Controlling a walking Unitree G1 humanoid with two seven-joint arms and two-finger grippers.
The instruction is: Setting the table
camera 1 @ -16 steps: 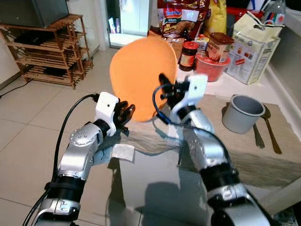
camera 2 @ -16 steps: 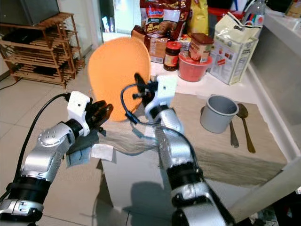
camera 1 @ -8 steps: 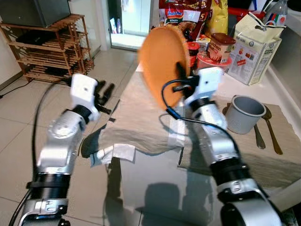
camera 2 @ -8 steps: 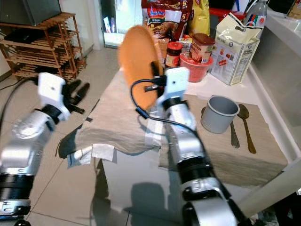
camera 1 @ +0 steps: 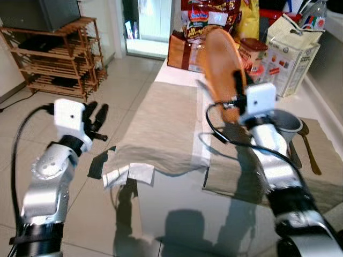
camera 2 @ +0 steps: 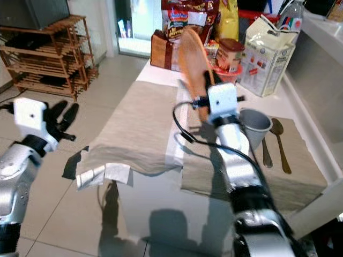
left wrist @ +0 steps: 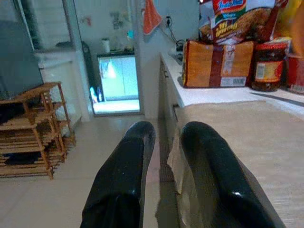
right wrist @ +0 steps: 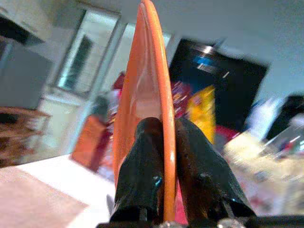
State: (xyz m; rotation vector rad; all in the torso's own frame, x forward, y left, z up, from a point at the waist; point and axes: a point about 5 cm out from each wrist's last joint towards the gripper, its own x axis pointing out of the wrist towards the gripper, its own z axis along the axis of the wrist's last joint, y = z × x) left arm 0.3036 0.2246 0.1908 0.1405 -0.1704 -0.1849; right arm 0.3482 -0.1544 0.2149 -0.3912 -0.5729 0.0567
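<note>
The right pincer (right wrist: 161, 183) is clamped on the rim of an orange plate (camera 1: 222, 61), holding it on edge above the table (camera 1: 177, 193) near a grey cup (camera 2: 254, 124). The left pincer (camera 1: 95, 119), fingers slightly parted and holding nothing, hangs beside the table.

Premises: a home kitchen. A white counter (camera 1: 177, 198) carries beige placemats (camera 1: 161, 126), snack bags (camera 1: 206, 19), jars (camera 2: 229, 52), a grey pot (camera 2: 253, 126) and spoons (camera 2: 280, 143). Tiled floor (camera 1: 48, 123) and a wooden rack (camera 1: 56, 59) adjoin it.
</note>
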